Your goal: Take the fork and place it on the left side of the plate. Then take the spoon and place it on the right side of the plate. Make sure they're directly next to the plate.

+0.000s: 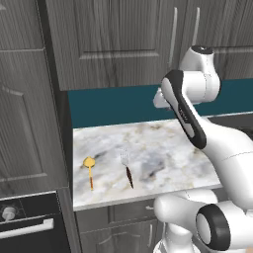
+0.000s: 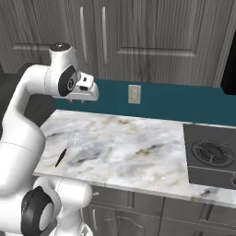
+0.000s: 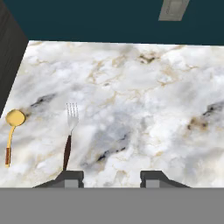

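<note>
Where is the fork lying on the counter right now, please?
The fork lies flat on the marble counter near its front edge, tines pointing toward the wall, just right of the spoon in the left base view.

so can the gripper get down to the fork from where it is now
Probably yes. The fork lies alone on the marble counter, apart from the spoon, and the open gripper hangs above with nothing between.
</note>
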